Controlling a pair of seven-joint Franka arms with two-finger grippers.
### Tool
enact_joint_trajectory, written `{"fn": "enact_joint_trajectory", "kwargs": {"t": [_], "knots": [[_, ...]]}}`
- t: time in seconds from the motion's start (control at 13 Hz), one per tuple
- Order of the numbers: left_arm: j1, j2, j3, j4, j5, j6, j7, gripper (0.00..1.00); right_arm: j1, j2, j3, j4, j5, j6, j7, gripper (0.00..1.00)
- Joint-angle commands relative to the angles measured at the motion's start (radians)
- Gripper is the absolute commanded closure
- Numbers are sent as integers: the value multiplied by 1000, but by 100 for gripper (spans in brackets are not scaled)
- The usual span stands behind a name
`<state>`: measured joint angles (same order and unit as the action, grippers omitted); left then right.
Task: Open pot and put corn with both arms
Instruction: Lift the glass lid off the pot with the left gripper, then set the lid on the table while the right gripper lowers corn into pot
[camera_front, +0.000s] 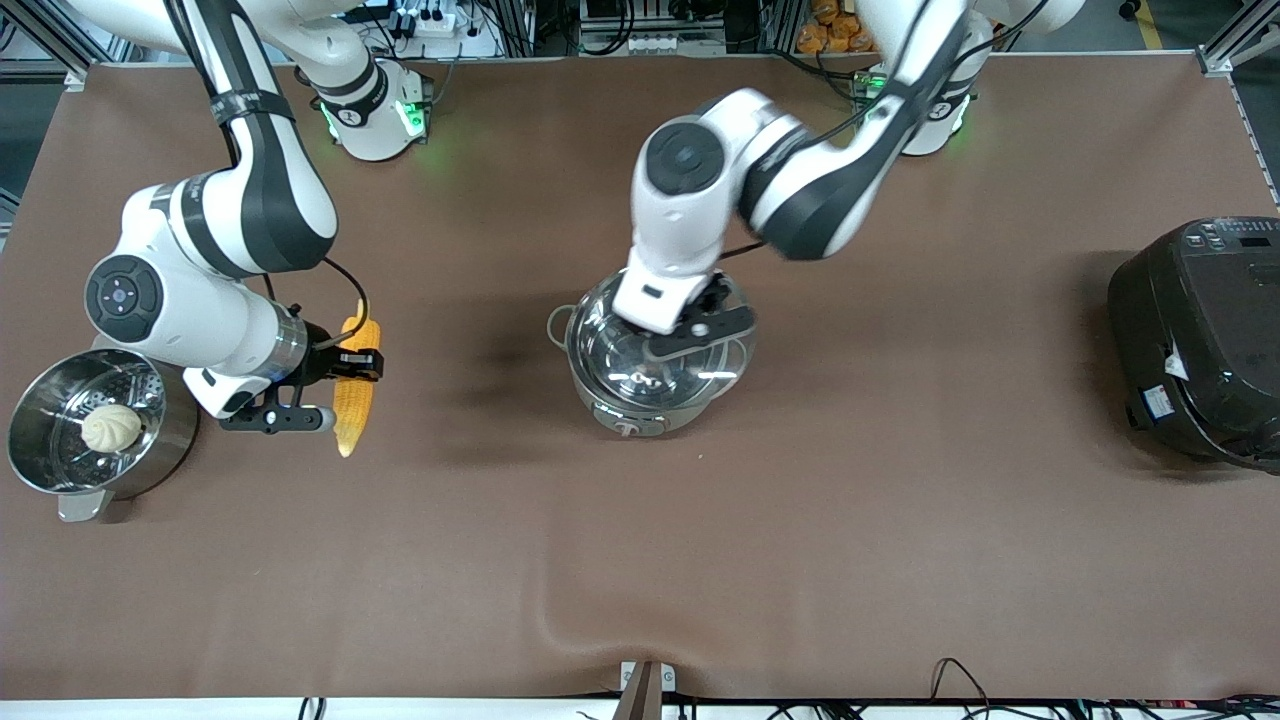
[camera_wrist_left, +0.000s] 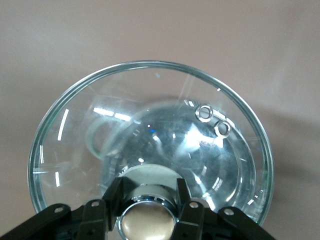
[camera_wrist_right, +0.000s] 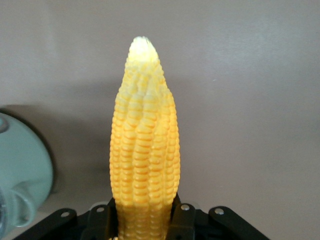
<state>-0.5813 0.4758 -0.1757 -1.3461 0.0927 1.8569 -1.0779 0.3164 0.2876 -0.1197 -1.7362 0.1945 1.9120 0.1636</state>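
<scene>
The steel pot (camera_front: 640, 405) stands mid-table, its knob panel toward the front camera. My left gripper (camera_front: 692, 335) is over it, shut on the copper-coloured knob (camera_wrist_left: 148, 225) of the glass lid (camera_wrist_left: 150, 115), one finger on each side. One loop handle (camera_wrist_left: 97, 140) shows through the glass inside the lid's outline, so the lid looks raised a little off the pot. My right gripper (camera_front: 355, 365) is shut on the thick end of the corn (camera_front: 354, 400), high over the table toward the right arm's end. The cob (camera_wrist_right: 144, 145) points away from the gripper (camera_wrist_right: 145, 215).
A steel pot with a perforated insert (camera_front: 40, 400) holds a pale bun (camera_front: 110, 428) beside the right gripper; the mid-table pot shows in the right wrist view (camera_wrist_right: 20, 175). A big black cooker (camera_front: 1200, 340) sits at the left arm's end of the table.
</scene>
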Motion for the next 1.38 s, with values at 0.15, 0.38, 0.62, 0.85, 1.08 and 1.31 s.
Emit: {"fn": "enact_joint_trajectory", "kwargs": {"t": [0.15,0.38,0.62,0.85,1.08,1.31], "knots": [[282,-169,-18,-88,-2,-127,410,100,195,11,-6,66,20,-18,242,100],[489,-189,-19,-226,-50,-46,703,100,376,79,-8,121,5,19,474,100],[610,-215,-24,-456,-51,185,870,100,522,194,-9,196,2,180,687,100],[630,-203,-22,-646,-39,387,878,100,559,292,-11,201,-4,330,715,97],[638,-160,-21,-769,-38,533,877,100,560,314,-11,202,-50,337,731,29],[641,-122,-21,-809,-34,603,877,100,508,274,-14,237,-53,279,752,0]]}}
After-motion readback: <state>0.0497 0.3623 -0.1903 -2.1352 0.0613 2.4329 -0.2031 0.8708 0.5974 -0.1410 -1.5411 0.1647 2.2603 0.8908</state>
